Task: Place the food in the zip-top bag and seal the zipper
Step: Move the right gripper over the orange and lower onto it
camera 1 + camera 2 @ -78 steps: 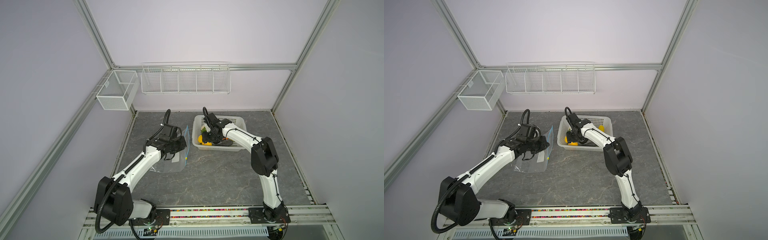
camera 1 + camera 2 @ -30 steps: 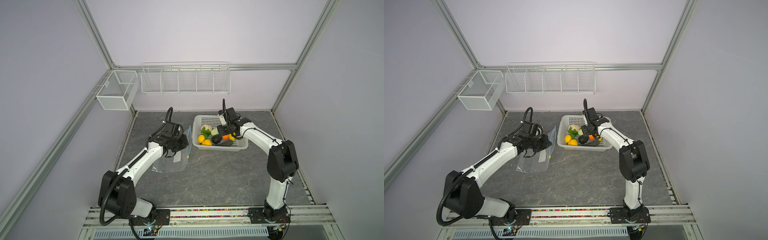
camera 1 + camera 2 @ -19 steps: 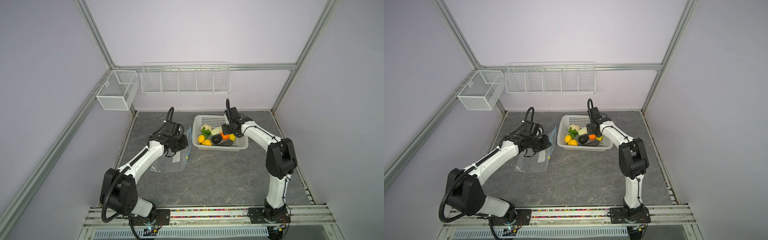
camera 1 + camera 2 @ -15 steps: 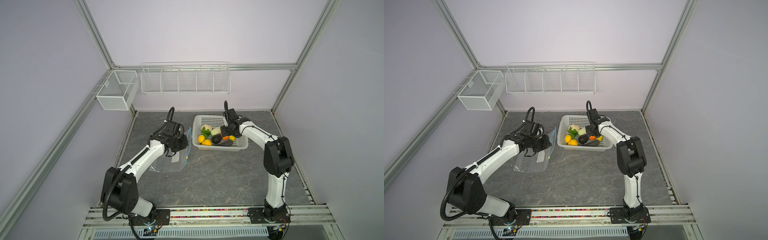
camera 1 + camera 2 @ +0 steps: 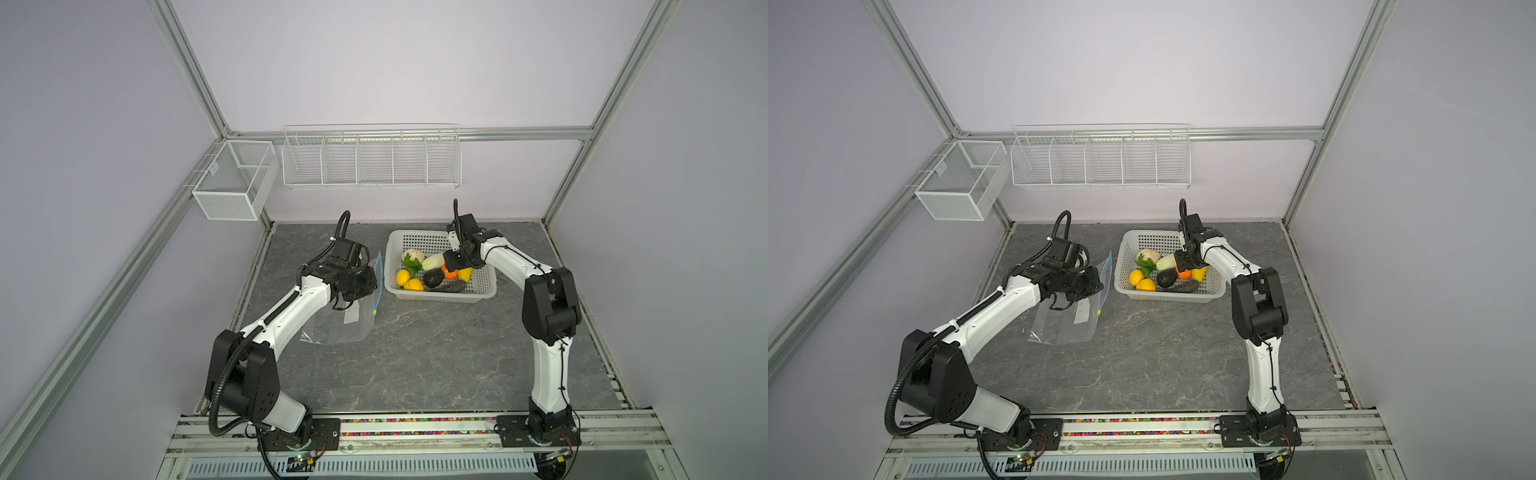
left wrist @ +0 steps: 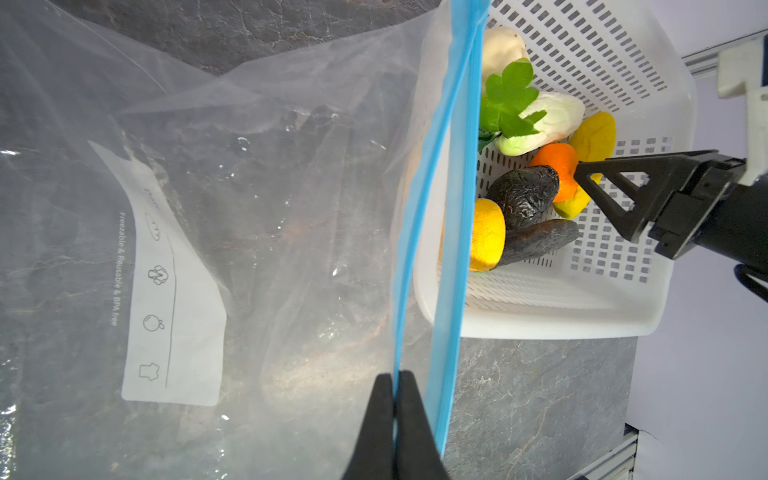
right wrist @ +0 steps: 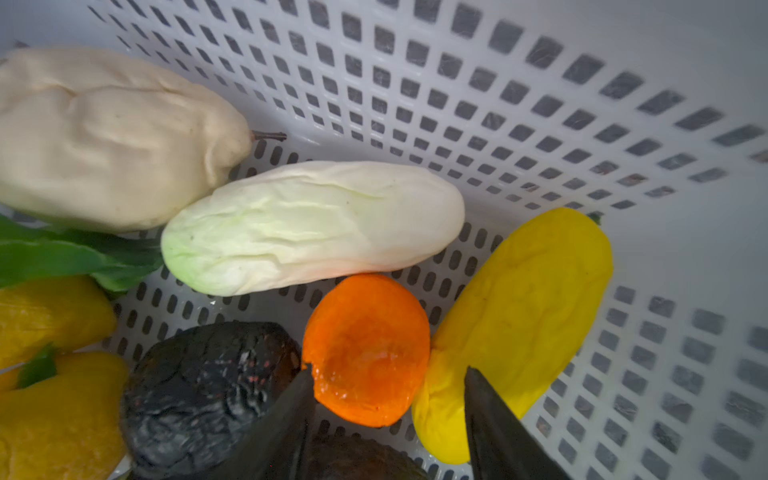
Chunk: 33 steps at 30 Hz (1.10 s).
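Zip-top bag is clamped at one zipper lip by left pincer and held up, so mouth gapes toward basket at right; right pincer, jaws apart, is set astride orange for pickup.

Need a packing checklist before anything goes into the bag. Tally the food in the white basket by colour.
Yellow pieces: 3
White or cream pieces: 2
Dark pieces: 2
Orange piece: 1
Green leafy piece: 1
Total: 9, all in the basket; none in the zip-top bag.
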Tool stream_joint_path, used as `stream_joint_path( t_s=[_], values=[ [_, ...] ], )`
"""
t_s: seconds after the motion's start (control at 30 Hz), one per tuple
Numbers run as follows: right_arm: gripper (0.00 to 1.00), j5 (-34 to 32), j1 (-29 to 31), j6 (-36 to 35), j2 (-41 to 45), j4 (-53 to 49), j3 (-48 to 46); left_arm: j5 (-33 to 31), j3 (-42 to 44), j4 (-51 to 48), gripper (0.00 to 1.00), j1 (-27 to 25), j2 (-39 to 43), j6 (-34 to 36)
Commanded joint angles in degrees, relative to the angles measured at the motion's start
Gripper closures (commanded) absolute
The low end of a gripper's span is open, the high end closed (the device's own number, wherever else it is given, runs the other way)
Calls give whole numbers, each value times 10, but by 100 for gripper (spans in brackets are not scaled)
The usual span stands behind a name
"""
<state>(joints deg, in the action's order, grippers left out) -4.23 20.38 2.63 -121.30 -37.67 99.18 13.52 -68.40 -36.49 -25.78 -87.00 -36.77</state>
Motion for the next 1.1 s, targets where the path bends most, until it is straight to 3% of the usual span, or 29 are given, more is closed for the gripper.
stream_joint_path(
  t_s=[0.0, 0.27, 0.67, 1.07],
  values=[
    [41, 22, 2, -16, -16, -21, 8, -5, -18, -15, 100, -1, -4, 9],
    [40, 42, 0, -17, -25, -20, 8, -11, -16, -18, 100, -1, -3, 9],
    [29, 42, 0, -10, -61, -25, 36, -9, -15, -19, 100, -1, 1, 10],
    [29, 41, 0, -5, -84, -26, 61, -8, -13, -18, 100, -1, 4, 7]
  ],
)
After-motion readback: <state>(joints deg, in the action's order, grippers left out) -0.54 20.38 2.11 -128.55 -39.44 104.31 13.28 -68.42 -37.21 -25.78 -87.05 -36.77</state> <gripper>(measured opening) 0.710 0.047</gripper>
